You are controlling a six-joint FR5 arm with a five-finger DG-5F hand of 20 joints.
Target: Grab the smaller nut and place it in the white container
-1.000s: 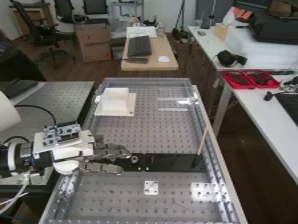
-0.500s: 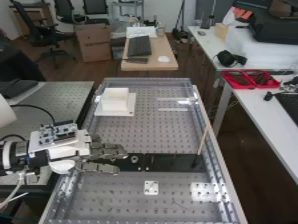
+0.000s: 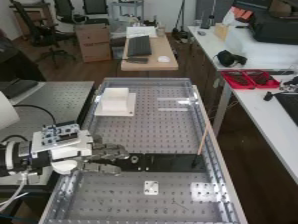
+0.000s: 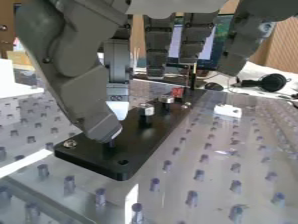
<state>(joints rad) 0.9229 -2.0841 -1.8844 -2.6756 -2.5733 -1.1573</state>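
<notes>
Robot hand (image 3: 110, 151), fingers & thumb spread w/ no nut btwn them, hangs over one end of black plate (image 4: 136, 142); near nut (image 4: 146, 108) & far nut (image 4: 166, 99) stand just past the fingertips, along plate's long axis. Which is smaller: can't tell. White container (image 3: 115, 102) lies toward bench's far end.

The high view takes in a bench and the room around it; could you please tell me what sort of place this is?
Probably a robotics lab: a robot hand over a perforated bench, with an office chair behind and headphones on a side desk.
</notes>
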